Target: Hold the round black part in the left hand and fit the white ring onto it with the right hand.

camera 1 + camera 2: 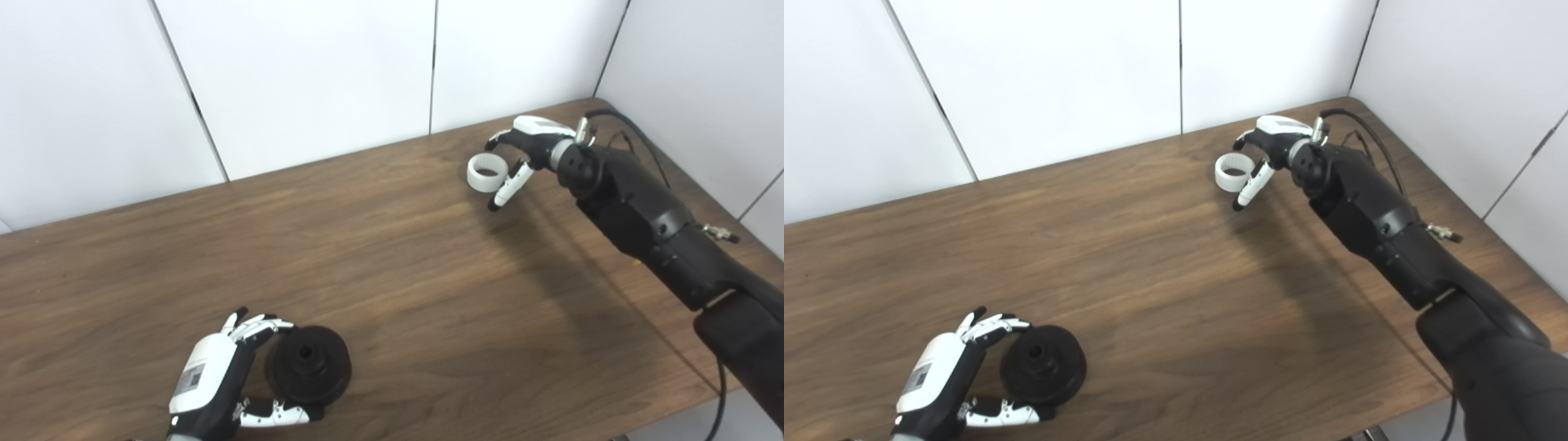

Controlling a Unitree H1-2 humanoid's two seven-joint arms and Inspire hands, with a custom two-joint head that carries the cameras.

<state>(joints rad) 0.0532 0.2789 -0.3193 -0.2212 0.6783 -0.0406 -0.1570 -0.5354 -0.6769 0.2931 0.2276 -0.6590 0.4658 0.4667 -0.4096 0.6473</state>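
Brown wood-grain bench fills the scene, white wall panels behind it and along its right side.

Near left corner: we note the left hand low over the bench, white back plate up. Its fingers curl over the upper edge of the round black part and the thumb reaches under its near edge, so the hand is clamped on the part from the part's left side. The part is a thick disc with a raised hub and a small hole in the centre, flat face turned up toward us. We cannot tell whether it rests on the bench or sits just clear of it.

Middle of the bench: bare wood, only shadows.

Far right corner: the right hand comes in on a long black arm with a cable looping at the wrist. The white ring sits at its fingertips, opening tilted up toward us. One finger shows on the ring's right side; the others arch over behind it. We read the ring as not yet held, and it appears to be resting on the wood. Ring and black part lie well apart, at opposite ends of the bench.
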